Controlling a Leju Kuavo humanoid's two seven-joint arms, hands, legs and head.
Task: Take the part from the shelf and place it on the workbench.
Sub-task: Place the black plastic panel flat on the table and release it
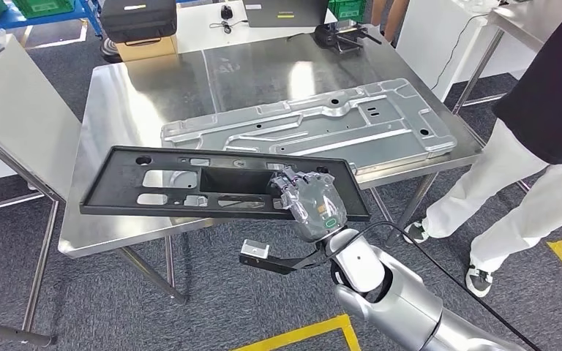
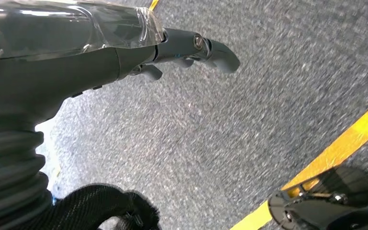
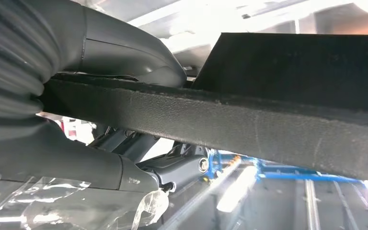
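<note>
A long black flat part (image 1: 190, 183) with several cut-outs is held level over the near edge of the steel workbench (image 1: 146, 95). My right hand (image 1: 309, 201) grips it at its right portion, fingers over the near edge. In the right wrist view the part's thick black edge (image 3: 249, 120) runs across, clamped between my thumb (image 3: 124, 52) and the fingers (image 3: 139, 165) below. My left hand (image 2: 124, 52) hangs over grey carpet, its fingers (image 2: 211, 50) extended and holding nothing.
A large silver stamped metal panel (image 1: 315, 128) lies on the workbench beyond the black part. A person in white trousers (image 1: 512, 190) stands at the right. A black case (image 1: 139, 20) and a laptop (image 1: 285, 11) sit on tables behind. Yellow floor tape (image 1: 300, 335) runs near my feet.
</note>
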